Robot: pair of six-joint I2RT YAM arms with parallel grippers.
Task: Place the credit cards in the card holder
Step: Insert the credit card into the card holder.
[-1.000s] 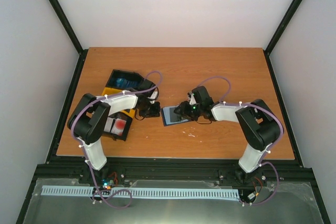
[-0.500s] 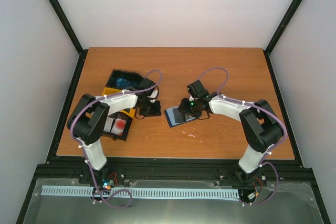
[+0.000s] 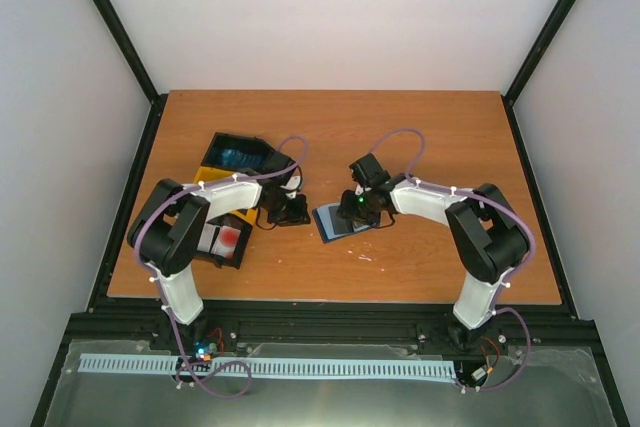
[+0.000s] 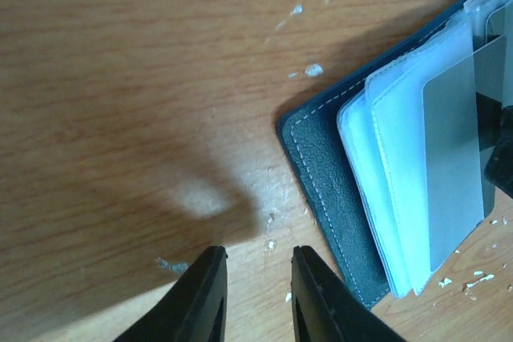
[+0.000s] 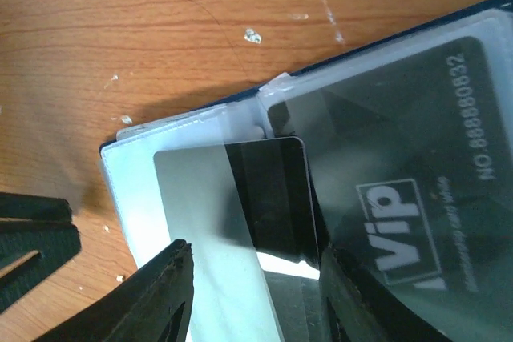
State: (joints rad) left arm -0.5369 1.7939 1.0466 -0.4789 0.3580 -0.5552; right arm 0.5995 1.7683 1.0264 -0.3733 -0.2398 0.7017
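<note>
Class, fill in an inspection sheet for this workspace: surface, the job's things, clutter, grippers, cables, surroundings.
Surface: wooden table, flecked with white chips.
Job's things: card holder lies open. A grey card sits partly in a clear sleeve and a VIP card is inside another. A white card with a red blotch and blue cards wait in the tray.
Clutter: black-and-yellow tray.
Grippers: left gripper narrowly open, empty, beside the holder. Right gripper open over the grey card.
Cables: a purple cable loops along each arm.
Surroundings: white walls, black frame.
</note>
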